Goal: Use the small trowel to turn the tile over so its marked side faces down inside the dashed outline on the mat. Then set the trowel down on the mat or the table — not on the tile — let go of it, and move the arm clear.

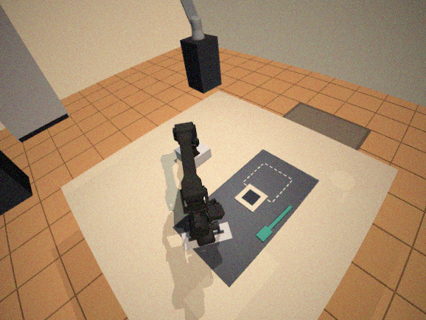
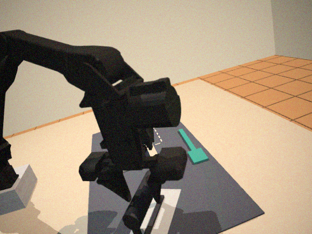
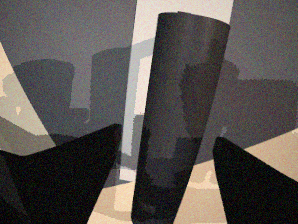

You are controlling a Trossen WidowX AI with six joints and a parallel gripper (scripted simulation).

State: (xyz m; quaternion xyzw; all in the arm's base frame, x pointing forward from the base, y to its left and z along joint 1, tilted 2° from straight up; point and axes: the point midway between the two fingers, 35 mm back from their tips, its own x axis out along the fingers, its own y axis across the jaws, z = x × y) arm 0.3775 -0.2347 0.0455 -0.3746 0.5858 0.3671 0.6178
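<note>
Fingers of my claw (image 3: 162, 163) stand spread on either side of a thick dark handle (image 3: 180, 110), with gaps showing, so I pinch nothing. Its white blade (image 3: 149, 16) lies flat on the mat (image 1: 239, 254), well apart from the tile (image 1: 251, 197). The tile sits mark up, just at a corner of the dashed outline (image 1: 267, 166), unturned. Near the tile lies the small green spatula (image 1: 274, 223), likely not the tool I need.
</note>
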